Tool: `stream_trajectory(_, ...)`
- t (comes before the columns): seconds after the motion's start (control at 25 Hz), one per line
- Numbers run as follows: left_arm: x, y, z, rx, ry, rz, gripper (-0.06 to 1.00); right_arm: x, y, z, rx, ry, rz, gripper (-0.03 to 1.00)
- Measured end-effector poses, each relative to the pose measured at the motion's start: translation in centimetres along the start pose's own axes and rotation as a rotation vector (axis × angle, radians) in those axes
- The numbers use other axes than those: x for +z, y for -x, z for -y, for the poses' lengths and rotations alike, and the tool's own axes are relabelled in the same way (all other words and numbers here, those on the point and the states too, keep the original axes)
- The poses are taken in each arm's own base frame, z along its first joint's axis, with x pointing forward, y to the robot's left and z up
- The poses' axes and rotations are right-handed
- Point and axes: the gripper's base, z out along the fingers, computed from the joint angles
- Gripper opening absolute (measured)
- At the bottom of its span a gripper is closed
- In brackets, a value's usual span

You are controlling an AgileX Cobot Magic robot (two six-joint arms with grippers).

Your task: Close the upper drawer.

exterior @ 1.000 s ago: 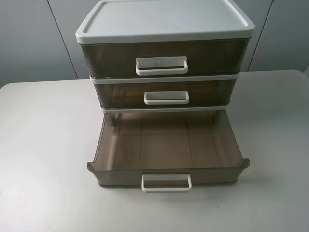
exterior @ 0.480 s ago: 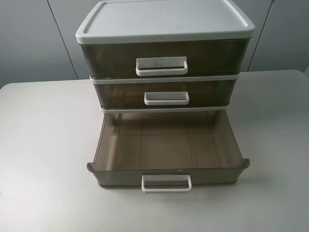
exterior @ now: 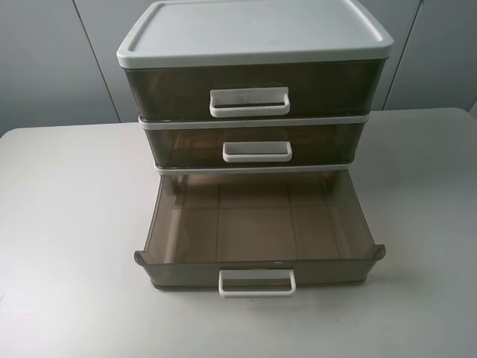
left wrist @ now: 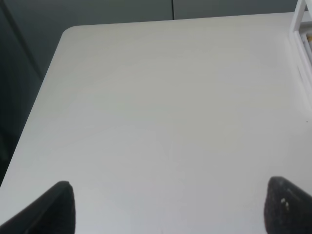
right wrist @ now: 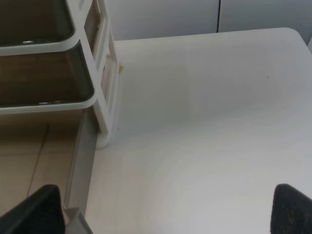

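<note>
A three-drawer cabinet with a white lid (exterior: 253, 30) and smoky brown drawers stands at the back middle of the table. The upper drawer (exterior: 253, 89) with its white handle (exterior: 250, 102) sits under the lid; its front looks about level with the lid's rim. The middle drawer (exterior: 257, 145) looks pushed in. The lower drawer (exterior: 257, 224) is pulled far out and empty. Neither gripper shows in the high view. My left gripper (left wrist: 170, 209) is open over bare table left of the cabinet. My right gripper (right wrist: 165, 212) is open beside the cabinet's right side (right wrist: 105, 97).
The white table (exterior: 67, 224) runs wide on both sides of the cabinet. The open lower drawer's handle (exterior: 257, 283) reaches toward the front edge. A corner of the cabinet frame (left wrist: 302, 29) shows in the left wrist view. Grey wall panels stand behind.
</note>
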Motion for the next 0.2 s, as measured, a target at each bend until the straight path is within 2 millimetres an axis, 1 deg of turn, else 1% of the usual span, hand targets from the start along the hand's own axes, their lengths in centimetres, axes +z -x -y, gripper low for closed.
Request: stream_trajectory(0.2, 0.00, 0.00, 0.00, 0.000, 0.000, 0.000, 0.74, 0.00, 0.00, 0.00, 0.002, 0.000, 0.000, 0.64)
